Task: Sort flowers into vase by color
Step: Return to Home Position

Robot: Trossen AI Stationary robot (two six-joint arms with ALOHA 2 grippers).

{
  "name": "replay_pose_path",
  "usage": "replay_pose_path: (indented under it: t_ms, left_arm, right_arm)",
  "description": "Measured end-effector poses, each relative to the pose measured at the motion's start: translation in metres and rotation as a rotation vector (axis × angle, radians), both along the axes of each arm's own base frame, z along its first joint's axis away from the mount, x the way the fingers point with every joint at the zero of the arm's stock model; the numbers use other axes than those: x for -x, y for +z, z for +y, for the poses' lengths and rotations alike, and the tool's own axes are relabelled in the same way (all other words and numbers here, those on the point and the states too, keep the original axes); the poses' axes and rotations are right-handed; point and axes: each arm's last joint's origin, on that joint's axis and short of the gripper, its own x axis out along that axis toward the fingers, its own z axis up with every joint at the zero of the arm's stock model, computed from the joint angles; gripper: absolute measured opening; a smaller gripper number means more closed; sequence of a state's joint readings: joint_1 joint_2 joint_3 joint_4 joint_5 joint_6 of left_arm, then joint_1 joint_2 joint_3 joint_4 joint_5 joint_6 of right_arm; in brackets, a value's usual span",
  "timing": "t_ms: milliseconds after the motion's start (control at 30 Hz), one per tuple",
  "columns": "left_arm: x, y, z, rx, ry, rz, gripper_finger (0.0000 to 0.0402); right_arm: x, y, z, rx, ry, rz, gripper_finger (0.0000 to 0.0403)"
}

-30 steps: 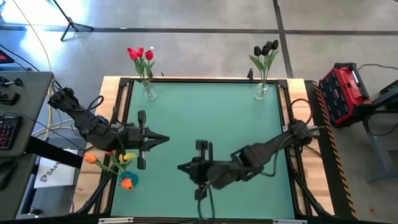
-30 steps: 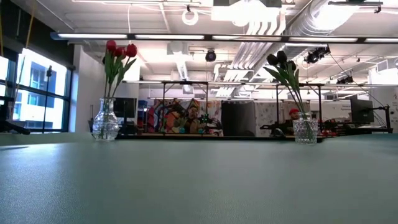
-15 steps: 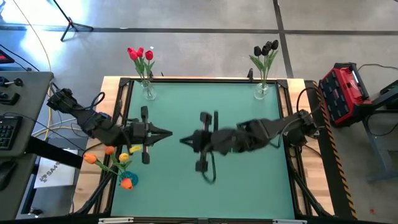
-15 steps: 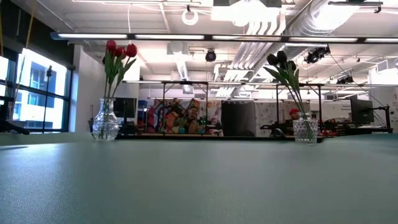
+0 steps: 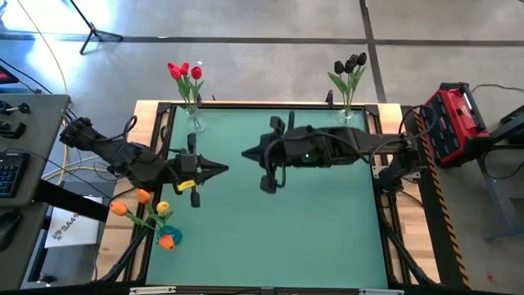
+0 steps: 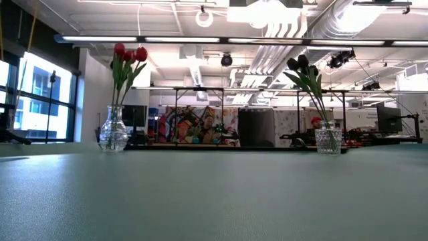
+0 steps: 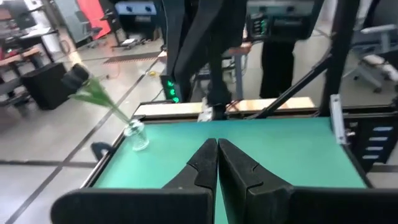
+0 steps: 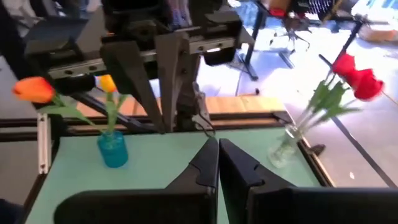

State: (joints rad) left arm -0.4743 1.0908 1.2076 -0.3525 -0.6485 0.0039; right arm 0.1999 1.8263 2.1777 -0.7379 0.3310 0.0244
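Note:
Three vases hold the tulips. The red tulips (image 5: 184, 72) stand in a clear vase (image 5: 195, 123) at the table's far left, and the black tulips (image 5: 350, 64) in a clear vase (image 5: 344, 121) at the far right. Orange and yellow tulips (image 8: 37, 89) stand in a small blue vase (image 5: 166, 239) at the near left. My left gripper (image 5: 223, 170) hovers left of the table's middle, shut and empty. My right gripper (image 5: 246, 153) hovers near the middle, pointing left at it, also shut and empty. Neither gripper shows in the low view.
A raised dark frame (image 5: 270, 105) borders the green table top. Beyond the right edge stands a red and black case (image 5: 454, 119). The left wrist view shows the right arm (image 7: 205, 56) straight ahead; the right wrist view shows the left arm (image 8: 168, 56).
My right arm has swung from the near middle of the table toward the far edge, its gripper still pointing left and shut. My left gripper has drifted a little toward the far edge. The vases and tulips have stayed where they were.

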Motion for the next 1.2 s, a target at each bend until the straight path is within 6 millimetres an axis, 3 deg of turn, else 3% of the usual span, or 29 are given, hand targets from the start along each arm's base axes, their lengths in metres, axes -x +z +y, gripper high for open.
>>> replay_pose_path:
  t_ms: [133,233,367,600,833,1000,1200]
  left_arm:
    - [-0.001,-0.003,0.008,0.030,0.030,0.029,0.0000]
    - [-0.002,-0.006,0.012,0.045,0.040,0.051,0.0000]
    - [-0.002,-0.005,0.013,0.049,0.037,0.052,0.0000]
    - [-0.002,-0.009,0.013,0.036,0.033,0.050,0.0000]
    - [0.002,-0.037,0.021,0.052,0.030,0.011,0.0000]
    - [0.014,-0.041,0.032,0.104,0.038,-0.040,0.0000]
    - [0.025,-0.033,0.036,0.125,0.025,-0.086,0.0000]
  right_arm:
    - [0.010,0.008,-0.014,-0.024,-0.040,-0.002,0.0000]
    - [0.027,0.026,-0.019,-0.032,-0.043,-0.066,0.0000]
    - [0.057,0.050,-0.012,-0.017,-0.027,-0.142,0.0000]
    - [0.094,0.052,0.001,0.011,-0.135,-0.051,0.0000]
    - [0.119,0.041,0.027,0.064,-0.299,0.022,0.0000]
    - [0.136,0.025,0.025,0.093,-0.488,0.097,0.0000]
    - [0.130,-0.019,0.023,0.083,-0.582,0.113,0.0000]
